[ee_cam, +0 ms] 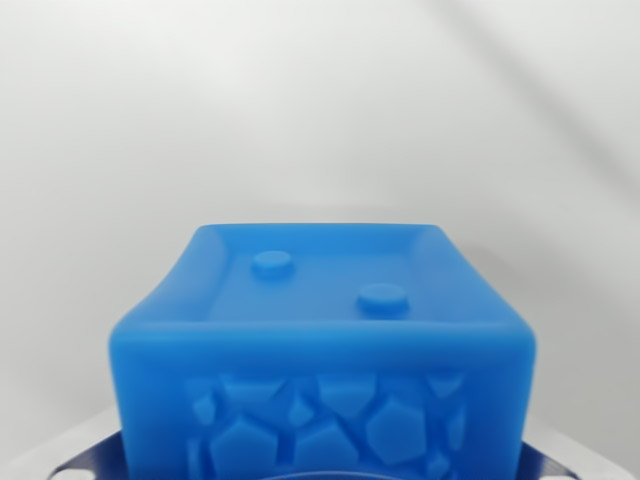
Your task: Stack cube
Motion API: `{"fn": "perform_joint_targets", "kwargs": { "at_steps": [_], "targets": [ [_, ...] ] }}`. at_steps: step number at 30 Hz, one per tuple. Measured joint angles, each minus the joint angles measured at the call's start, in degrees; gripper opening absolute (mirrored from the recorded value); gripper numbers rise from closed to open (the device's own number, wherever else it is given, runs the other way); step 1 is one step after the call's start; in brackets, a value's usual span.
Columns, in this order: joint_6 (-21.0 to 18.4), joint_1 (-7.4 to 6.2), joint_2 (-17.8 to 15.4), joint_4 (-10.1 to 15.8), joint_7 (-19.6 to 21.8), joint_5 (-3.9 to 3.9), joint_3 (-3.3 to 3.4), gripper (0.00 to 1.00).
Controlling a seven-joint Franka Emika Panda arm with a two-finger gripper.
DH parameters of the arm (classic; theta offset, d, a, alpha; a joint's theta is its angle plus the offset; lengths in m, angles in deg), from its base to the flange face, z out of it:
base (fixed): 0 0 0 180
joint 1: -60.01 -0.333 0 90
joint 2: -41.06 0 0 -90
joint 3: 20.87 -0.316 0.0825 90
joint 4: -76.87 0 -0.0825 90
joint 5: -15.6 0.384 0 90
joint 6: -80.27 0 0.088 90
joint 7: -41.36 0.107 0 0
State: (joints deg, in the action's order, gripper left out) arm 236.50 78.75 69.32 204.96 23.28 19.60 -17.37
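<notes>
Blue and white is pretty much all I get on my feed right now. The cube (pixel 322 350) fills the lower middle of the wrist view, super close to the lens, and the bottom edge of the picture cuts it off.

What I can make out on it: the top face is a shallow recess with a raised rim all round, and two little round studs sit in it, one toward the wrist view's left and further back, the other toward the wrist view's right and nearer. The face turned to the camera has a raised pattern of irregular polygons, kind of like cracked stone or pebbles. Corners are rounded, the plastic looks a bit translucent and soft.

Low down on both sides of the cube there's a sliver of metal (pixel 85 460), bluish grey, poking out at the left and right bottom corners. Those are part of the gripper or whatever it's mounted on, but whether they're the fingers, honestly can't say. I can't make out the fingers for sure anywhere, so I can't tell whether the gripper is spread, closed or pinching the cube.

Behind it all is a plain white surface (pixel 320 110), blurry, with a faint grey diagonal band in the upper right. I can't tell whether the cube sits on anything.
</notes>
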Motion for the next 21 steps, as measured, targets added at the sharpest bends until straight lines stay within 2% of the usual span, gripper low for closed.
{"fn": "perform_joint_targets", "kwargs": {
  "at_steps": [21],
  "targets": [
    [-6.1,-0.58,-7.5,1.2,0.4,-0.71,0.8,0.0]
  ]
}}
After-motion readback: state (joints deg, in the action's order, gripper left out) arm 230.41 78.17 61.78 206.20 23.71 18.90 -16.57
